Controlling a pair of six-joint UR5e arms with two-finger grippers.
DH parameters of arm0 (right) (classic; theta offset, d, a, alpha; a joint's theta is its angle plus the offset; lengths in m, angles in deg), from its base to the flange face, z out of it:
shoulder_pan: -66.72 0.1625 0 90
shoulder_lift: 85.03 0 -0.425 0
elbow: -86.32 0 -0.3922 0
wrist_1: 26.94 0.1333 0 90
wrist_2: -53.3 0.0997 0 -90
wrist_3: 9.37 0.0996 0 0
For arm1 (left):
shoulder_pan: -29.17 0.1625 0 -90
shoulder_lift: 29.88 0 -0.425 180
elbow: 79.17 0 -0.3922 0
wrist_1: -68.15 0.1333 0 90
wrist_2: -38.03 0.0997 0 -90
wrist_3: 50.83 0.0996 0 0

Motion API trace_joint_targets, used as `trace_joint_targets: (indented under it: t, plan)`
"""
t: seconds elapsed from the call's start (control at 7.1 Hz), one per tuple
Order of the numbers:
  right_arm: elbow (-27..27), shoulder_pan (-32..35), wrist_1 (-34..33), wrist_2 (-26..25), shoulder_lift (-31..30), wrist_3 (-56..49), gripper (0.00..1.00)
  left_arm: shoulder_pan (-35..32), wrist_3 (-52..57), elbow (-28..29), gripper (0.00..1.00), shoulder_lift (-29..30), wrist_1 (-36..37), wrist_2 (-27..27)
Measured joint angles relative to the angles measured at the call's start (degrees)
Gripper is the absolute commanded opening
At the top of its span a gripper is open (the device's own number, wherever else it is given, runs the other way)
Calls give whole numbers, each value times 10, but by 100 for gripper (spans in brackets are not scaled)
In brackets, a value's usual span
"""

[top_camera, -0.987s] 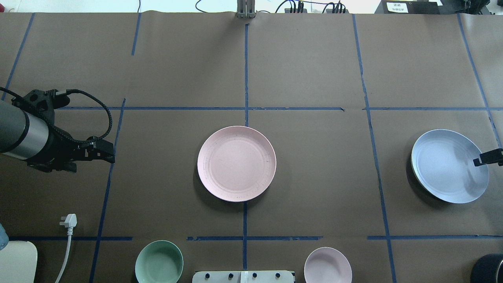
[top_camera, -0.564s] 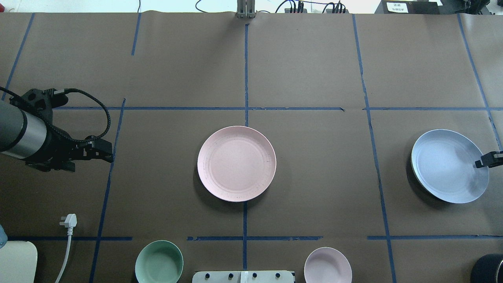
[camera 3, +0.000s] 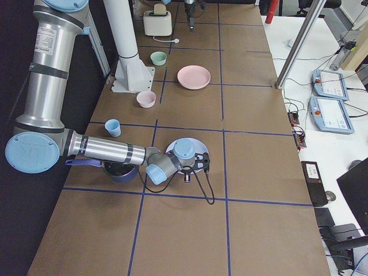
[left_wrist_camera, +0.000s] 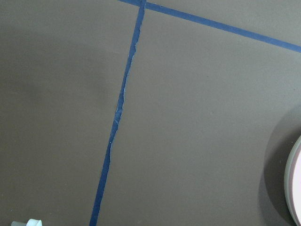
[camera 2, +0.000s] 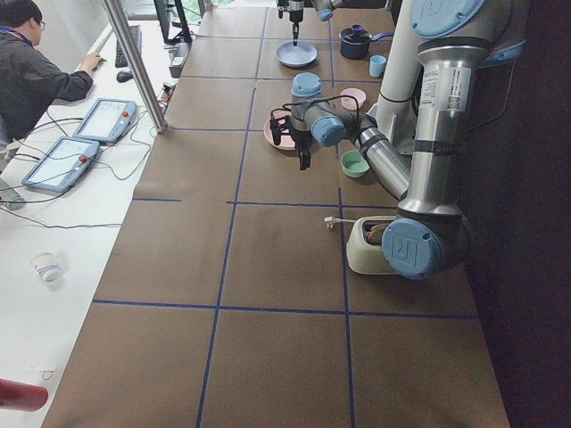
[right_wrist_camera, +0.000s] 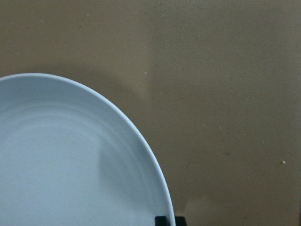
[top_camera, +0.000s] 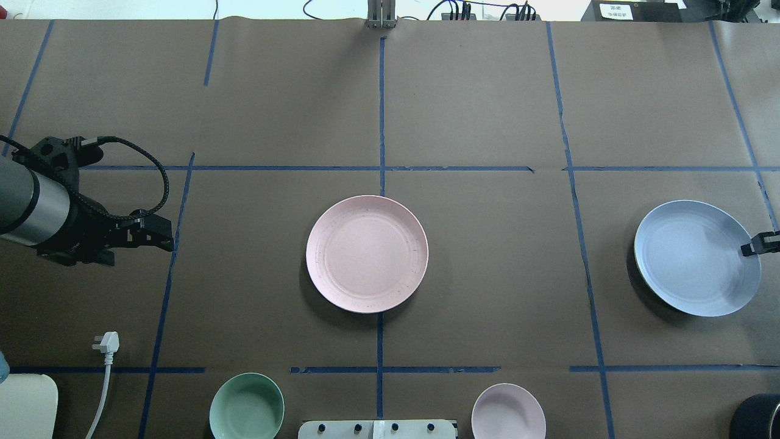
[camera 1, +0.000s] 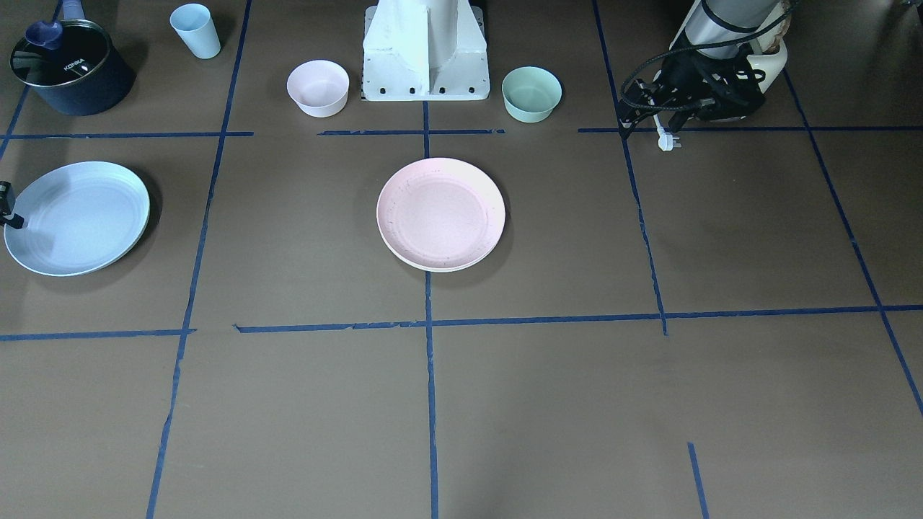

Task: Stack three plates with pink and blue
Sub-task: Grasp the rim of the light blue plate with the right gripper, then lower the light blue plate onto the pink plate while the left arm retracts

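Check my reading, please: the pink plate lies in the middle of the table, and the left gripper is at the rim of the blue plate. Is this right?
Not quite. It is the right gripper that is at the rim of the blue plate; the left gripper hangs far away on the other side. The overhead view shows this. The pink plate does lie in the middle.

Pale pink plate [top_camera: 367, 253]; light blue plate [top_camera: 696, 258]

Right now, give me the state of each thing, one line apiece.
Blue plate: rim gripped by right gripper.
Pink plate: flat, stacked on cream plate.
Left gripper: empty, touching nothing.
Mint-green bowl: upright, empty.
Pink bowl: upright, empty.
Blue cup: upright.
Saucepan: lid on.
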Motion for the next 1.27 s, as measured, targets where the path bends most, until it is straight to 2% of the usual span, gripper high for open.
trace_joint_targets:
  t: [0.42,0.7,0.99,1.27]
  plan:
    - [58,65,-2,43,4,29,0,-28,41,-10,100,-38,0,-1]
    - [98,71,-7,63,43,123,0,-94,163,0,100,-66,7,-19]
    - [110,52,-23,67,109,230,0,-183,315,62,100,-65,16,-81]
    - [129,-6,-100,56,197,313,0,-266,454,131,100,-64,19,-114]
